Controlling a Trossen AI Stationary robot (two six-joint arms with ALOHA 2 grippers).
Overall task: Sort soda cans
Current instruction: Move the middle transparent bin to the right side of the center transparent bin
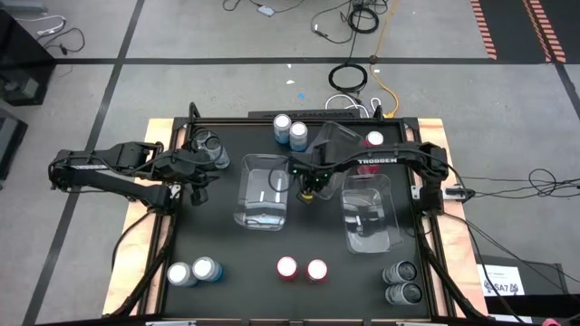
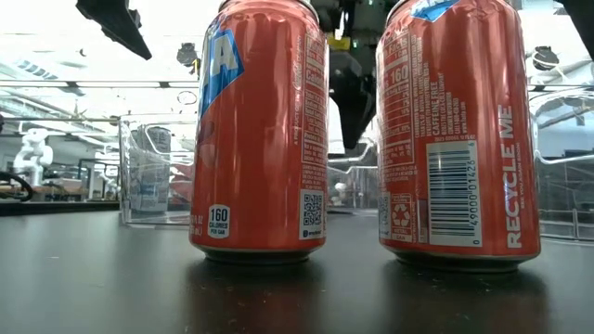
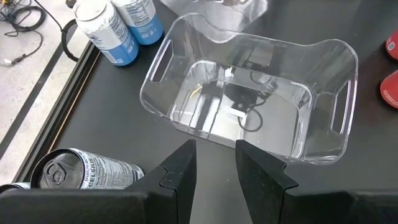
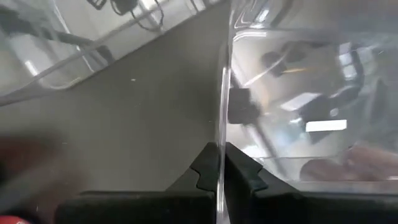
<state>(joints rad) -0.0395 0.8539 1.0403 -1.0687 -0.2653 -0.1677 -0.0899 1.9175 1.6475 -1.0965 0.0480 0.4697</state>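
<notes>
While pinching the clear bin (image 1: 264,192) rim, my right gripper (image 4: 222,163) is closing tight; beyond the bin, cans (image 1: 301,269) are seeming light, slick — grasp mid-body.

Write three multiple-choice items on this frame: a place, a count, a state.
1. The two red cylindrical soda cans at the table's front edge stand:
A. between a light blue pair and a dark grey pair
B. inside a bin
C. stacked

2. Light blue cylindrical soda cans on the table:
A. two
B. four
C. six

3. The right pincer is:
A. open over a can
B. shut on a clear plastic bin
C. holding a red can

A, high view shows it; B, two pairs; B, fingers pinch its wall.
</notes>
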